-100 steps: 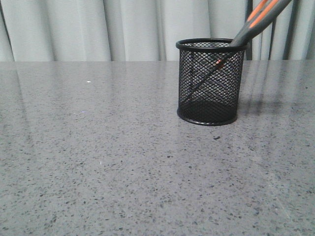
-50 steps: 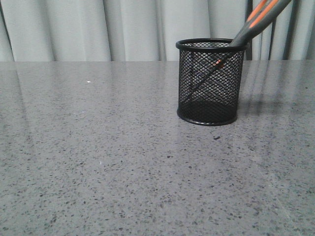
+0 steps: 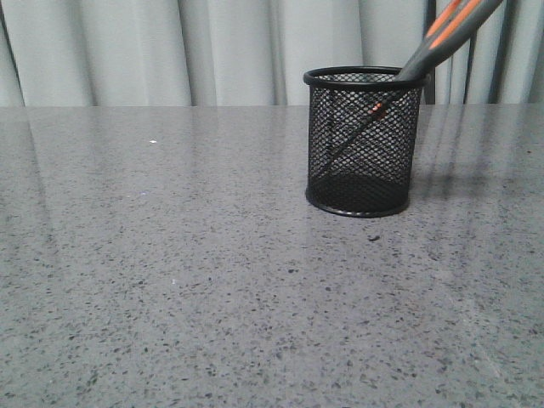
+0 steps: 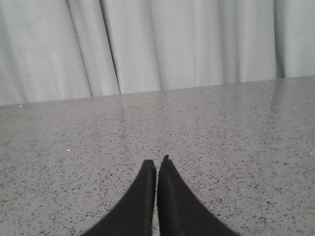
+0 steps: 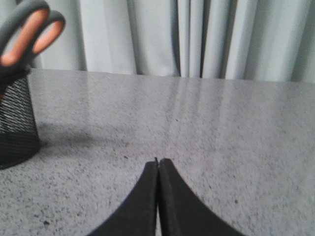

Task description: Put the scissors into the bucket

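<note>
The black wire-mesh bucket (image 3: 364,140) stands upright on the grey table, right of centre in the front view. The scissors (image 3: 442,38) sit inside it, blades down, and lean to the right over the rim, with the grey and orange handles sticking out above. The orange pivot dot shows through the mesh. In the right wrist view the bucket (image 5: 17,125) and the scissors' handles (image 5: 29,29) show at the frame's edge. My left gripper (image 4: 157,164) is shut and empty over bare table. My right gripper (image 5: 158,162) is shut and empty, apart from the bucket. Neither gripper shows in the front view.
The grey speckled table (image 3: 187,272) stretches back to a pale curtain (image 3: 212,47). A dark vertical strip (image 3: 429,51) shows behind the bucket at the curtain.
</note>
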